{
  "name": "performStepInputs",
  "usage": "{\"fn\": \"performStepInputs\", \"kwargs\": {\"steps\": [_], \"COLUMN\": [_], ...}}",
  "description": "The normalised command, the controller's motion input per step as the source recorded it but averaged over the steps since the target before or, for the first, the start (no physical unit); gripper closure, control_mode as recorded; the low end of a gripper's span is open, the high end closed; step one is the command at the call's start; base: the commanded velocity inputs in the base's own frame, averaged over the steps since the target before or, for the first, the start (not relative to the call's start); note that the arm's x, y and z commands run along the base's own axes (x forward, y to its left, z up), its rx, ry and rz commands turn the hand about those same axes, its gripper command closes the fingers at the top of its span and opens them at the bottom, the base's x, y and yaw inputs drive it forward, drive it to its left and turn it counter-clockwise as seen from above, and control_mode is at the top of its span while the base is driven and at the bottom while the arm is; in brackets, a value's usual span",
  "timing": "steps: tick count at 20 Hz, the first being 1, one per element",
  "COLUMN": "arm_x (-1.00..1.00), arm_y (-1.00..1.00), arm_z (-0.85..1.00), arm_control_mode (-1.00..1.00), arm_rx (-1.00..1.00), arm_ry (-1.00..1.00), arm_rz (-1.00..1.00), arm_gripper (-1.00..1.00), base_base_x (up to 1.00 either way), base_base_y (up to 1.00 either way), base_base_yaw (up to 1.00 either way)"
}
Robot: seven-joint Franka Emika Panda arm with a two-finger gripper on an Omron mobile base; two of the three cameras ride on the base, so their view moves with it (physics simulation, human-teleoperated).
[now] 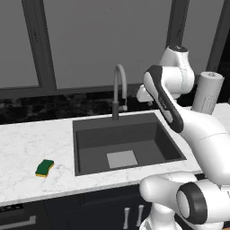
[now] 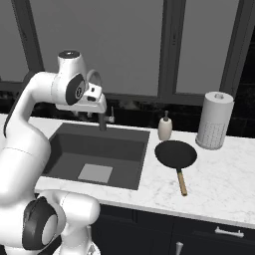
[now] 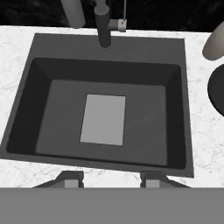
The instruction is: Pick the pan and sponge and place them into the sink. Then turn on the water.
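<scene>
My gripper (image 3: 111, 178) hangs open above the front rim of the sink (image 3: 57, 109), with nothing between its fingertips (image 3: 71, 178). The dark basin (image 1: 90, 148) has a light grey patch on its bottom. On the counter left of the sink lies the green and yellow sponge (image 1: 45, 168). The black pan (image 2: 176, 153) rests on the counter right of the sink (image 2: 99, 144), its wooden handle pointing to the front edge; its rim (image 3: 217, 89) shows at the right of the hand view. No water runs from the arched faucet (image 1: 119, 85).
A soap bottle (image 2: 165, 128) stands behind the pan, and a paper towel roll (image 2: 215, 120) stands further right. The faucet base (image 3: 103, 30) rises at the sink's back rim. Dark windows line the wall behind the counter.
</scene>
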Motion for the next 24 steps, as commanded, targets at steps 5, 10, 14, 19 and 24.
{"fn": "performStepInputs", "kwargs": {"steps": [5, 10, 14, 19, 24], "arm_x": [-0.01, -0.02, -0.05, -0.10, -0.07], "arm_y": [-0.36, -0.77, -0.87, -0.81, -0.65], "arm_z": [-0.13, -0.19, -0.24, -0.40, -0.43], "arm_control_mode": [-1.00, -1.00, -1.00, -1.00, -1.00], "arm_rx": [0.00, 0.01, 0.02, 0.00, 0.00], "arm_ry": [-0.07, -0.02, 0.00, 0.00, 0.00], "arm_rz": [0.03, 0.05, 0.06, 0.07, 0.05], "arm_gripper": [-1.00, -1.00, -1.00, -1.00, -1.00], "base_base_x": [0.00, 0.00, 0.00, 0.00, 0.00], "base_base_y": [0.00, 0.00, 0.00, 0.00, 0.00], "base_base_yaw": [0.00, 0.00, 0.00, 0.00, 0.00]}}
